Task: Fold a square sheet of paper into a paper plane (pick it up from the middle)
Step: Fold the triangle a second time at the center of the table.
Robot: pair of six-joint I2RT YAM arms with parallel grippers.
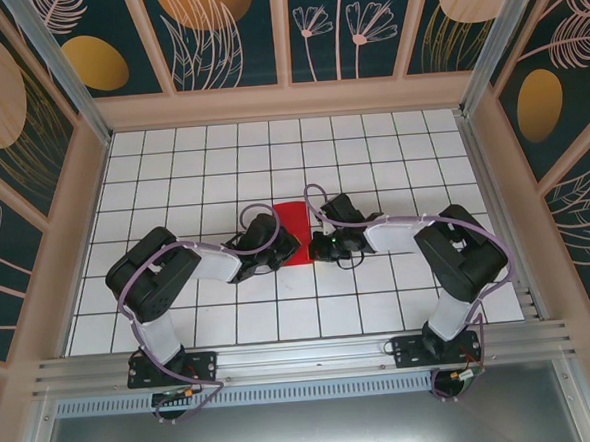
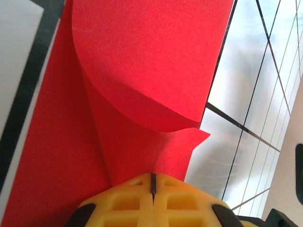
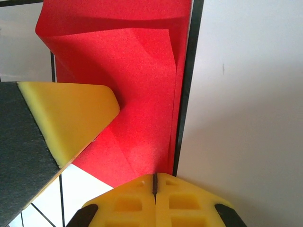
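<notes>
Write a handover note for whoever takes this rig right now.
Left gripper: shut, with the paper running in at its tips; it looks pinched.
Right gripper: shut the same way at a paper edge, facing the left one.
Paper: in the middle of the table, between both grippers. One flap is curled over but not pressed flat.
Done: first fold started.
Left: flatten that crease, then do every further fold. No plane shape yet.
</notes>
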